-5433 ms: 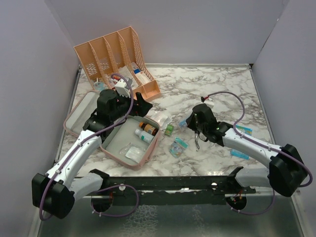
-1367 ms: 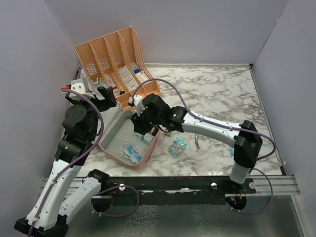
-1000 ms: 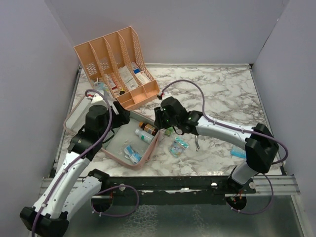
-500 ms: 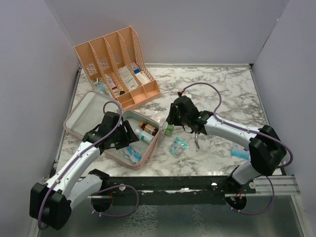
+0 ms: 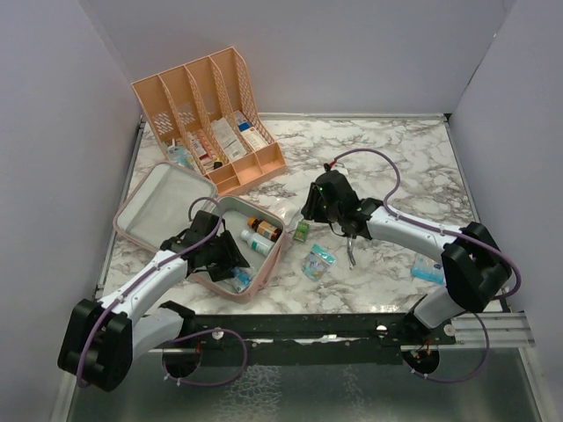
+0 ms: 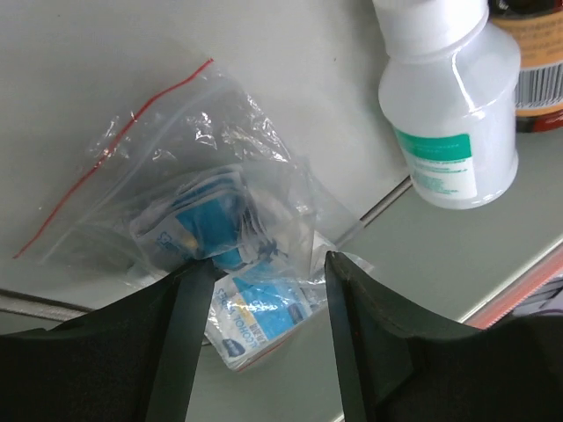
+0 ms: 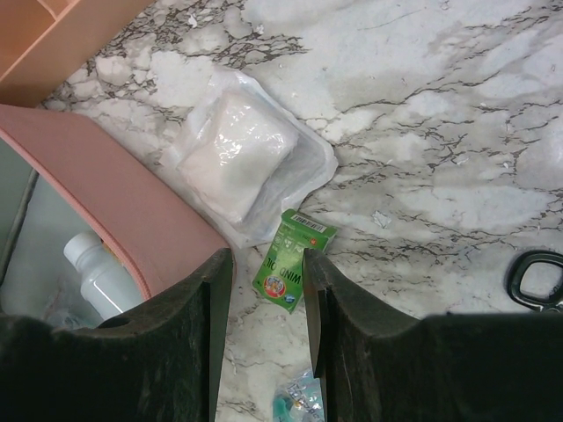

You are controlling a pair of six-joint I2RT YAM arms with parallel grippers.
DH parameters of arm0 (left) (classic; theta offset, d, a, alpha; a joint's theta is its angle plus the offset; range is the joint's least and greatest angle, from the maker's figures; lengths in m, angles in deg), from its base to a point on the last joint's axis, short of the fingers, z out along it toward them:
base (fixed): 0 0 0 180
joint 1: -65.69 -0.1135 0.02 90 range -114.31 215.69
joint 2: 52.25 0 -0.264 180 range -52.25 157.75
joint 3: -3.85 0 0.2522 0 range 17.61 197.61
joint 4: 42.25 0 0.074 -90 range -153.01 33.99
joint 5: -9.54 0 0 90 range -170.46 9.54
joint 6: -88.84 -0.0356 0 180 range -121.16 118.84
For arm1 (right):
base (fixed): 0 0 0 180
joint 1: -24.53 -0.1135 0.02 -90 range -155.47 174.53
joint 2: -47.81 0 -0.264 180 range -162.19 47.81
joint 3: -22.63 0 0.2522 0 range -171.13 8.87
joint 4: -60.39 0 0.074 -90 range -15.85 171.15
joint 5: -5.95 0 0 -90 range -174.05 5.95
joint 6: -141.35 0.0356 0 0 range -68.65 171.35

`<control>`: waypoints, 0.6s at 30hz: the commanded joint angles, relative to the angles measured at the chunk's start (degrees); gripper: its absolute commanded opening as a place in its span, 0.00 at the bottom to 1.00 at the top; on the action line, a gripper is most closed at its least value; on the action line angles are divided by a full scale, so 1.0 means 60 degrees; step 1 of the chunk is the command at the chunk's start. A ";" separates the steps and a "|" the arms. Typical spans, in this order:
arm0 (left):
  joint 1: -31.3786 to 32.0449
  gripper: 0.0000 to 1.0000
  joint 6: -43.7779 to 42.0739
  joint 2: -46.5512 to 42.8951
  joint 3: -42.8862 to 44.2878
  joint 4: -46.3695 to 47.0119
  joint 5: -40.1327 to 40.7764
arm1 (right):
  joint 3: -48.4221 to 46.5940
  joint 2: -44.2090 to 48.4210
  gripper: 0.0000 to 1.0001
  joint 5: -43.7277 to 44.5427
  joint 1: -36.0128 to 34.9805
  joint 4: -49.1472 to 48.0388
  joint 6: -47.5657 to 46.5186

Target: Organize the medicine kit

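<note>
The pink medicine kit (image 5: 267,265) lies open, its lid (image 5: 157,204) flat to the left. Its grey-green tray holds a white bottle (image 5: 258,243), a brown bottle (image 5: 264,229) and a clear bag of blue swab packets (image 6: 220,255). My left gripper (image 5: 230,262) is inside the tray, open, its fingers (image 6: 176,352) astride the near end of that bag. My right gripper (image 5: 312,211) is open and empty just right of the kit, low over a small green box (image 7: 293,261) on the marble, which shows between its fingers (image 7: 343,343).
A peach slotted organizer (image 5: 207,114) with boxes stands at the back left. A white gauze bag (image 7: 237,163) lies by the kit's wall (image 7: 114,202). A teal packet bag (image 5: 317,261), scissors (image 5: 350,255) and blue packets (image 5: 427,271) lie to the right.
My left arm came down from the organizer into the kit's tray, where a bag of blue packets now lies. My right arm drew back out of the kit to above the green box.
</note>
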 commanded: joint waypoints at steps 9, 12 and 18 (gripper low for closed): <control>0.0018 0.68 0.1070 0.0405 -0.0170 0.0753 0.0860 | 0.0201 0.0096 0.38 -0.0121 0.0252 -0.0322 -0.0186; 0.0019 0.69 0.0939 0.0062 0.0268 0.0101 0.1142 | 0.0251 0.0383 0.38 -0.0195 0.0321 -0.0342 -0.0339; 0.0018 0.71 0.0720 -0.1061 0.0983 -0.1258 0.1903 | 0.0134 0.0355 0.41 -0.0881 0.0598 -0.0660 -0.1004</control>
